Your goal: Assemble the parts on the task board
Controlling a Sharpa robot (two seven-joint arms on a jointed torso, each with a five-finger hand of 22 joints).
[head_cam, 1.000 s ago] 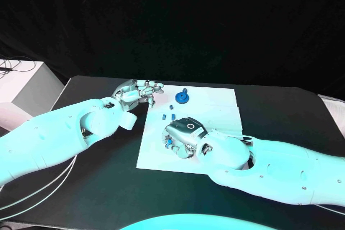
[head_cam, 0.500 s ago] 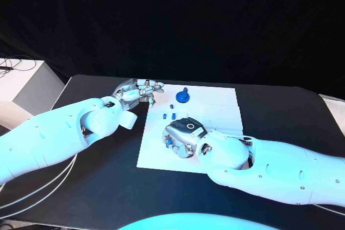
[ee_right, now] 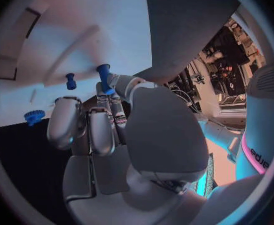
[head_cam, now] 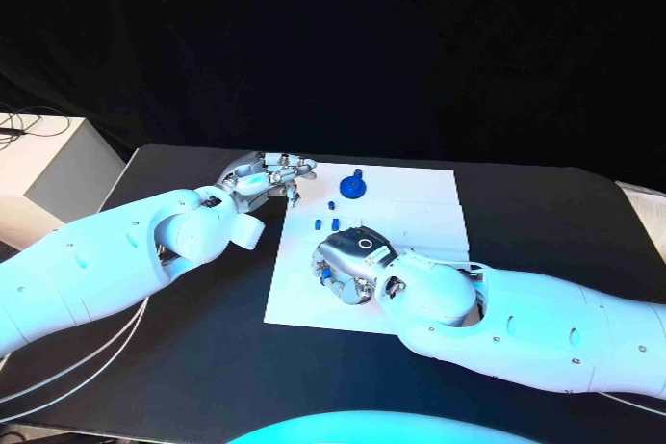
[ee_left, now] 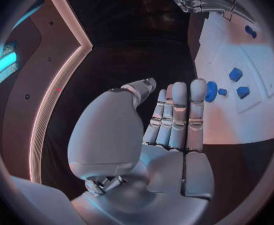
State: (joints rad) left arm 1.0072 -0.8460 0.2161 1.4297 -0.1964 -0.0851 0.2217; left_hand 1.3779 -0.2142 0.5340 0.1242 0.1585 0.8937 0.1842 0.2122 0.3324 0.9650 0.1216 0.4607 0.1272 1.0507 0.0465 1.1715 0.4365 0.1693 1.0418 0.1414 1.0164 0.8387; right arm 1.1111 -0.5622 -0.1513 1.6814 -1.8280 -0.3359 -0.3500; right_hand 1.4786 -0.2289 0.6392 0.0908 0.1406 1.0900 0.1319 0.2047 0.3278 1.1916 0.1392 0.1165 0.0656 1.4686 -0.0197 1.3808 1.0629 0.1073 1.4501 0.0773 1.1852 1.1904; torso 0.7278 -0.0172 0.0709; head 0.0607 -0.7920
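Nothing has moved; right hand [head_cam: 350, 261] covers task board [head_cam: 417, 213] middle.

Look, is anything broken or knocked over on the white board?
Nothing stands out. The task board lies flat on the table, with a blue gear and small blue pieces on it. The right hand holds a blue peg over the board; the left hand rests at its corner.

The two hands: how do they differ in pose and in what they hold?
The left hand holds nothing, fingers straight and close together, at the board's far left corner. The right hand curls its fingers and holds a blue peg over the board's left part. Both are silver and on white arms.
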